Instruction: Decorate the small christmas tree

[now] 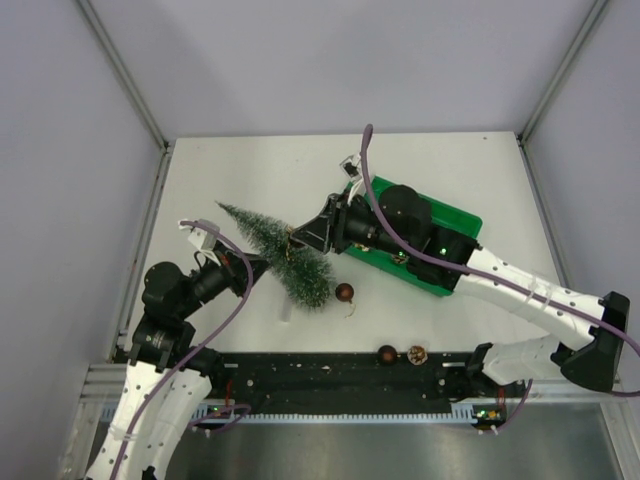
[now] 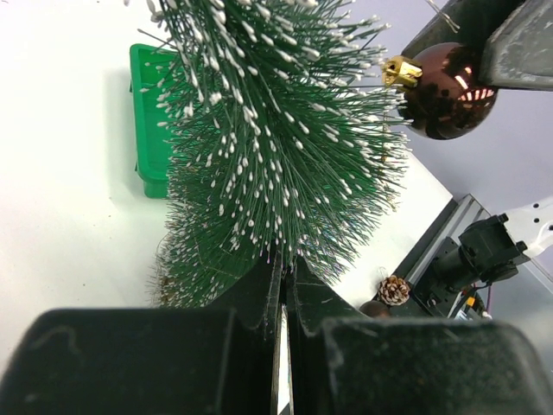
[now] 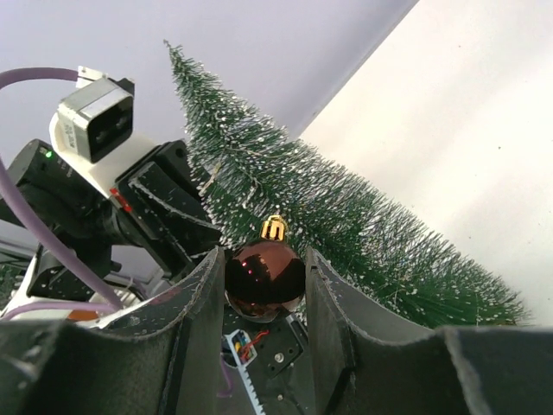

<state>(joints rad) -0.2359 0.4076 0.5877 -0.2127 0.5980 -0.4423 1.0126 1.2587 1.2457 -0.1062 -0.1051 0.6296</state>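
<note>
The small christmas tree [image 1: 280, 250] is held tilted above the table, tip to the far left. My left gripper [image 1: 262, 263] is shut on its lower bristles or trunk, as the left wrist view [image 2: 283, 259] shows. My right gripper [image 1: 302, 238] is shut on a shiny brown bauble [image 3: 263, 275] with a gold cap and holds it against the tree's side [image 3: 363, 225]. The bauble [image 2: 445, 91] also shows at the top right of the left wrist view, next to the bristles [image 2: 276, 130]. The tree's wooden base is hidden.
A green tray [image 1: 462, 222] lies at the right under the right arm, also in the left wrist view [image 2: 149, 121]. A second brown bauble [image 1: 344, 292] lies on the table by the tree's wide end. Another bauble [image 1: 386, 354] and a pine cone [image 1: 417, 354] rest on the front rail.
</note>
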